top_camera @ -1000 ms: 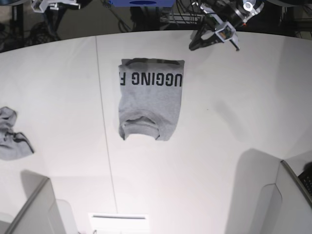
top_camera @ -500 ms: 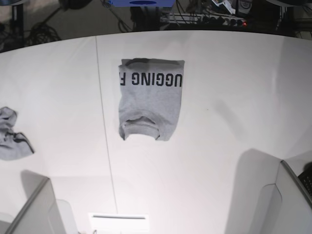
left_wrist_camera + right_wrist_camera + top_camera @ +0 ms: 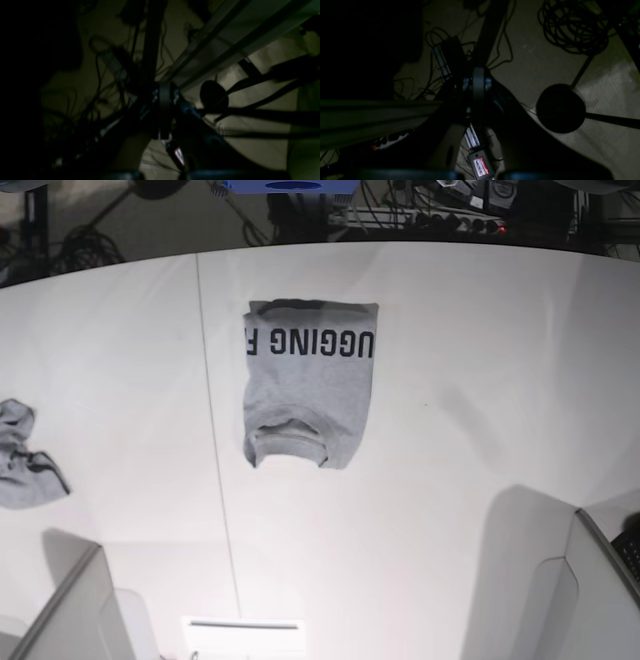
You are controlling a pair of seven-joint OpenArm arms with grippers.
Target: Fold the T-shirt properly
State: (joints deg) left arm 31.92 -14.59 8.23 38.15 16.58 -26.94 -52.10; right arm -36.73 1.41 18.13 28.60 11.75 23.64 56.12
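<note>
The heather-grey T-shirt [image 3: 310, 395] lies folded into a narrow rectangle on the white table [image 3: 480, 380]. Its black lettering faces up at the far end and the ribbed neck is at the near end. Neither gripper shows in the base view. The left wrist view looks down at a dark floor beyond the table, and my left gripper [image 3: 163, 97] has its jaws meeting, holding nothing. My right gripper [image 3: 478, 81] is the same, shut and empty over dark floor and cables. The shirt shows in neither wrist view.
A small crumpled grey cloth with dark trim [image 3: 25, 460] lies at the table's left edge. Grey panels stand at the near left [image 3: 70, 610] and near right [image 3: 600, 590] corners. Cables and a power strip [image 3: 440, 60] lie on the floor behind the table.
One second ago the left arm's gripper hung over the table's far right edge and part of the right arm showed at top left. Both have left the base view. The shirt has not moved.
</note>
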